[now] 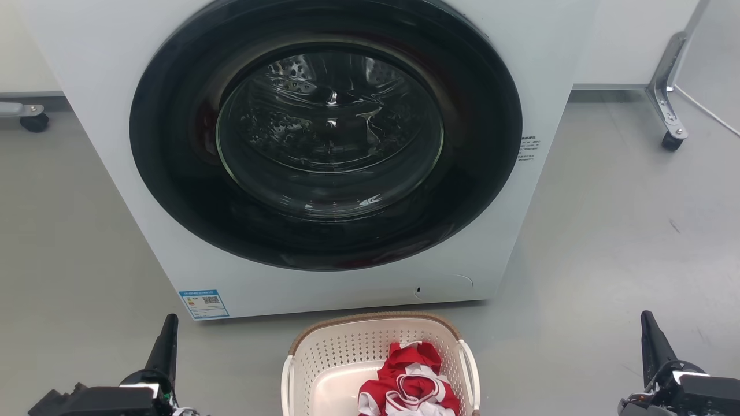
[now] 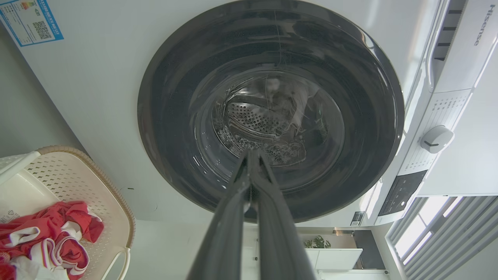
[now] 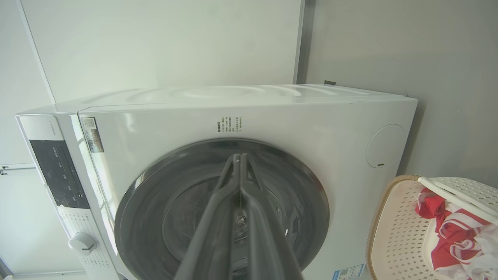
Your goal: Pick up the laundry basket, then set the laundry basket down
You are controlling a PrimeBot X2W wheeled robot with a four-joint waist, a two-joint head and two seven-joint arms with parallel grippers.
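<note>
The laundry basket (image 1: 347,352) is cream-white and perforated, with a brown woven-look rim and white side handles. It stands on the floor at the bottom centre of the head view, just in front of the washing machine, holding red and white clothes (image 1: 413,381). It also appears as the basket (image 2: 78,179) at lower left in the left wrist view and the basket (image 3: 393,229) at lower right in the right wrist view. My left gripper (image 1: 169,326) sits well left of the basket, fingers shut and empty. My right gripper (image 1: 647,323) sits well right of it, also shut and empty.
The white front-loading washing machine (image 1: 324,156) with its closed dark round door stands directly behind the basket. A wheeled metal leg (image 1: 668,115) stands at the back right and a caster (image 1: 34,121) at the back left. Grey floor spreads on both sides.
</note>
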